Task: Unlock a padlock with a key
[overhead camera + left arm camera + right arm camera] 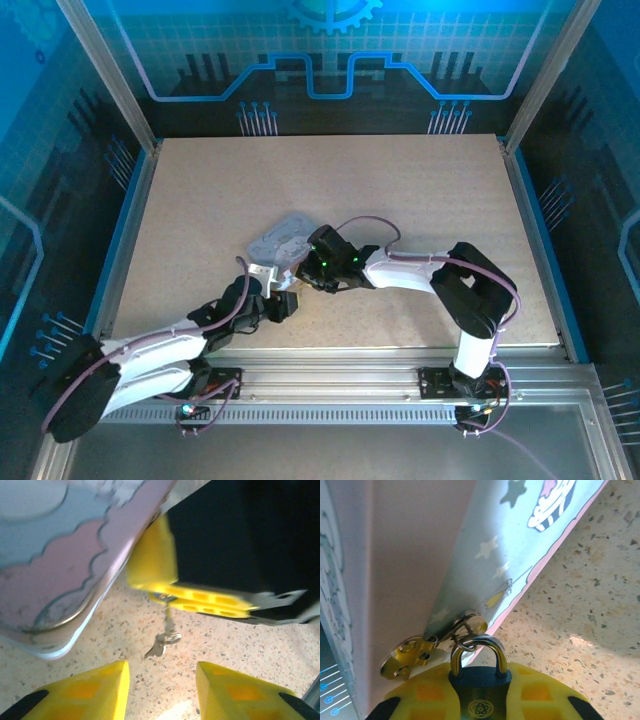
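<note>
1. Padlock (480, 686) sits at bottom centre of right wrist view, right pincer (481, 702) clamped on its body, shackle through the tin (410, 555) hasp (410, 656)
2. Key (161, 647) dangles mid-frame in left wrist view; left pincer (162, 692) part open, empty
3. Key looks light, stiff, slick: pinch its flat head

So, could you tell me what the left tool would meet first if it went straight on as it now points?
Probably the key, hanging just ahead in line with the left tool's open gap. The right tool sits behind it, though depth is unclear.
</note>
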Robot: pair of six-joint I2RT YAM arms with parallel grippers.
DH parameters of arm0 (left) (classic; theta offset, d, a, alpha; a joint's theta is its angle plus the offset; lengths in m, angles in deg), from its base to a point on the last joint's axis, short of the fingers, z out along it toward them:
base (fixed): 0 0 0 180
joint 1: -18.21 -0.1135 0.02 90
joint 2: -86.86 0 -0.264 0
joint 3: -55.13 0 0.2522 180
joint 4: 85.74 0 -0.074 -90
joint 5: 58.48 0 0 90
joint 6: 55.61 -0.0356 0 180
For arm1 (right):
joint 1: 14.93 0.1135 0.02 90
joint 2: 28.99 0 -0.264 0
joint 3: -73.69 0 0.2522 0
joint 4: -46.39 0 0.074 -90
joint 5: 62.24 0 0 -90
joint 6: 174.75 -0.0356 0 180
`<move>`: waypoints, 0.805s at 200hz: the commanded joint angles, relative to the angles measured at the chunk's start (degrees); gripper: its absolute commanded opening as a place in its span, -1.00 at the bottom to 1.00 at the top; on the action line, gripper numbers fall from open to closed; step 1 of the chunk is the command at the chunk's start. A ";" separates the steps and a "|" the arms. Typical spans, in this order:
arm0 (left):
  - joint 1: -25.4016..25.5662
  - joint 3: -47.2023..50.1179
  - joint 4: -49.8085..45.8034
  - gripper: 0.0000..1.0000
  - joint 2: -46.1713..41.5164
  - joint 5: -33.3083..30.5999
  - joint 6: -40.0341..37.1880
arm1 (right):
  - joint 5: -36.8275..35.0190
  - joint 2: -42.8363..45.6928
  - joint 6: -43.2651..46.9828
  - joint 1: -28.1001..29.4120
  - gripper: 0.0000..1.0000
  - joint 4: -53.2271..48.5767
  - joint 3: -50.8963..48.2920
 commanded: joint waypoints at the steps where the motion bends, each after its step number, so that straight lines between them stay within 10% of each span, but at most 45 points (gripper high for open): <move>1: -0.97 0.75 8.71 -0.30 2.55 4.38 4.76 | -0.47 -0.04 -0.79 0.54 -1.00 1.75 -0.27; 161: -2.69 3.17 20.52 -0.50 7.30 1.50 6.07 | 0.52 -0.63 -2.49 0.51 -1.00 3.85 -0.97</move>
